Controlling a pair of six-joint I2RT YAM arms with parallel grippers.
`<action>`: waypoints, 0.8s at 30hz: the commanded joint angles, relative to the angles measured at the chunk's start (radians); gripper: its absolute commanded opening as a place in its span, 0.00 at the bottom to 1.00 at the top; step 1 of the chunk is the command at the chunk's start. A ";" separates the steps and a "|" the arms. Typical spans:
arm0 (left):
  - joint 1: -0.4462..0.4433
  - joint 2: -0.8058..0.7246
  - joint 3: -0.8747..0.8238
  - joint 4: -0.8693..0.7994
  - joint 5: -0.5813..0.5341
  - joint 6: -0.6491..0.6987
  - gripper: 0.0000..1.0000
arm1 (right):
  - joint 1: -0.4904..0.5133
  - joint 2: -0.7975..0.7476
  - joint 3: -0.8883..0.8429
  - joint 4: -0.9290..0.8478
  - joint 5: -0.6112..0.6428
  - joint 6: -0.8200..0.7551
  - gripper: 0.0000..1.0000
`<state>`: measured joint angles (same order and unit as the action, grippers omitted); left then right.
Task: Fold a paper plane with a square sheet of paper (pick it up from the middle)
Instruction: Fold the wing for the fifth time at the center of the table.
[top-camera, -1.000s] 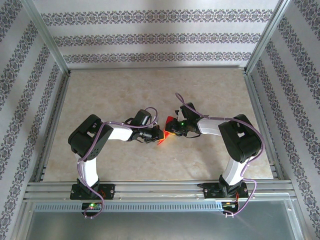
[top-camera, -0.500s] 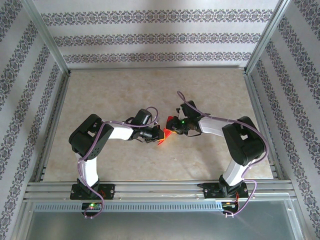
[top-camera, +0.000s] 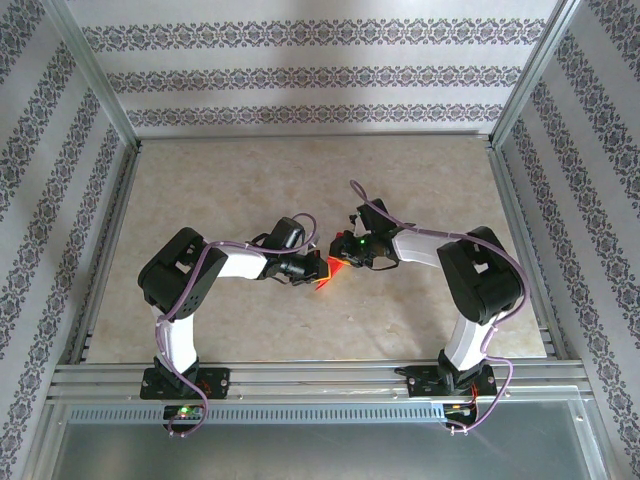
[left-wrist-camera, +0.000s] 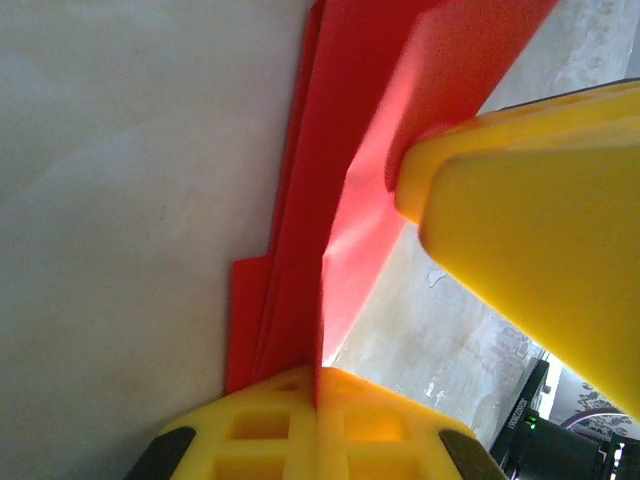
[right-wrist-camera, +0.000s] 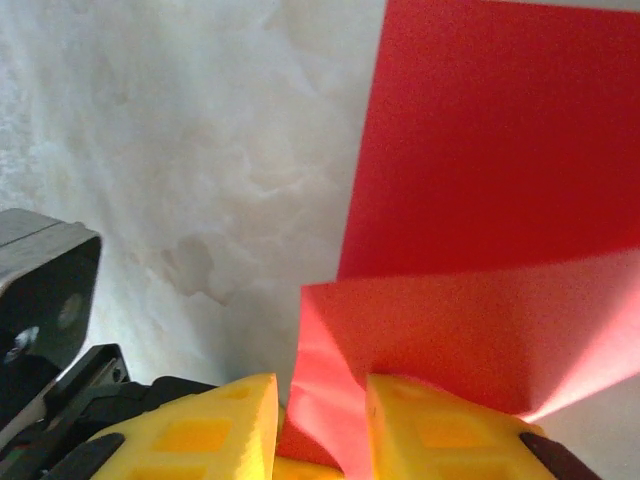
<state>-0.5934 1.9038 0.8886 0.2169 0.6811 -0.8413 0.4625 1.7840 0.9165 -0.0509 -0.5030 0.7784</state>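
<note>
Beige tabletop (top-camera: 200, 190), frame centre: square sheet of paper (right-wrist-camera: 500, 150), creased. Edge pinched tight by left gripper (left-wrist-camera: 318, 385); flap straddled by right gripper (right-wrist-camera: 322, 425), jaws parted. Risk: sheet torn if tugged unevenly.

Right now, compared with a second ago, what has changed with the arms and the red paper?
The right gripper edged slightly left, toward the left gripper, with the red paper between its jaws. The left gripper stayed put, shut on the red paper, which still sits between the two.
</note>
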 joint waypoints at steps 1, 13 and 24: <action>0.008 0.038 -0.004 -0.090 -0.017 0.024 0.04 | 0.001 0.020 -0.001 -0.018 0.030 -0.003 0.30; 0.009 0.034 -0.005 -0.094 -0.017 0.018 0.07 | -0.008 0.063 -0.024 -0.014 0.048 -0.006 0.30; 0.010 -0.031 -0.014 -0.153 -0.031 0.020 0.14 | -0.022 0.071 -0.044 -0.035 0.073 -0.014 0.30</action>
<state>-0.5934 1.8950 0.8909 0.2020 0.6781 -0.8413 0.4553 1.8206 0.9070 -0.0303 -0.4904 0.7780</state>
